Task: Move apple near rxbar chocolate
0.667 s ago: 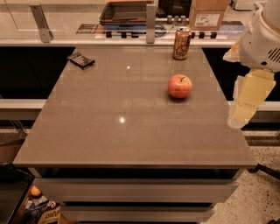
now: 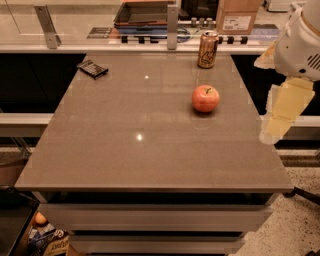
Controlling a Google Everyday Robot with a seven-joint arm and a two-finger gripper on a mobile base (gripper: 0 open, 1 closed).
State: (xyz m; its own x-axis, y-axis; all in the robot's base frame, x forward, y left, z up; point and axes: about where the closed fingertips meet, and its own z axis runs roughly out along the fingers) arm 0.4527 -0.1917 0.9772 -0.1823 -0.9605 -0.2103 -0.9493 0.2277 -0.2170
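Note:
The red-orange apple (image 2: 205,98) stands on the right half of the brown table (image 2: 125,150), stem up. The rxbar chocolate (image 2: 92,68), a flat dark wrapper, lies at the far left corner of the table. My gripper (image 2: 281,112) hangs off the table's right edge, to the right of the apple and apart from it, with its pale yellowish fingers pointing down. It holds nothing that I can see.
A gold-brown drink can (image 2: 207,49) stands at the far edge, behind the apple. A counter with a metal post (image 2: 172,22), a tray and a cardboard box (image 2: 239,15) runs behind the table. Bags lie on the floor at the lower left.
The gripper and arm have hardly moved. The apple, the bar and the can stay where they were.

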